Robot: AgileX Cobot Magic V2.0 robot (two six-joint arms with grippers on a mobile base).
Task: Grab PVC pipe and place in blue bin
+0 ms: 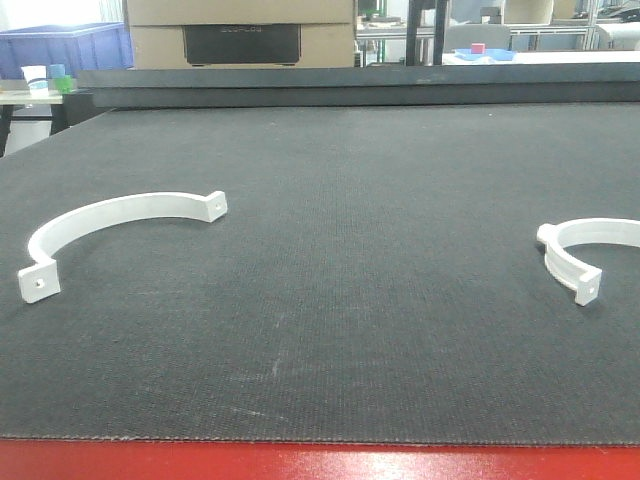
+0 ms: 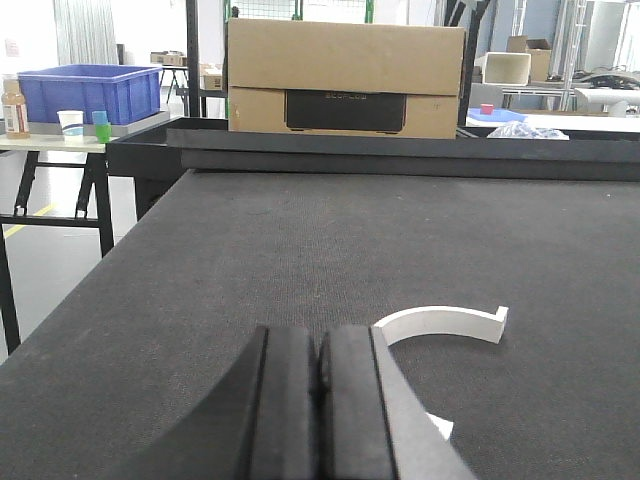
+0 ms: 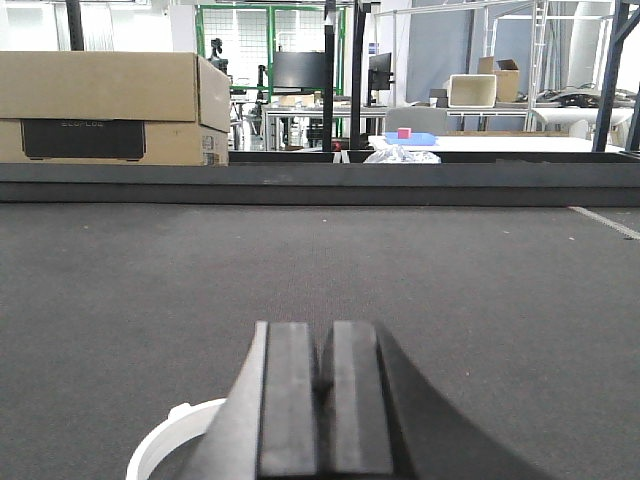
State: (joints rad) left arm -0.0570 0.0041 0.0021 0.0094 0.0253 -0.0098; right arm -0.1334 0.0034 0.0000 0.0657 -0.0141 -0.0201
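Observation:
A white half-ring PVC pipe clamp (image 1: 110,225) lies flat on the dark mat at the left. It also shows in the left wrist view (image 2: 440,323), just right of and beyond my left gripper (image 2: 321,345), which is shut and empty. A second white clamp (image 1: 580,252) lies at the right edge. Part of it shows in the right wrist view (image 3: 165,445), low and left of my right gripper (image 3: 322,345), which is shut and empty. The blue bin (image 2: 88,92) stands on a side table beyond the mat's far left; it also shows in the front view (image 1: 65,48).
A raised black rail (image 1: 350,85) bounds the mat's far edge, with a cardboard box (image 2: 345,78) behind it. Cups (image 2: 72,122) and a bottle (image 2: 13,108) stand by the bin. The mat's left edge (image 2: 120,260) drops to the floor. A red strip (image 1: 320,460) marks the near edge.

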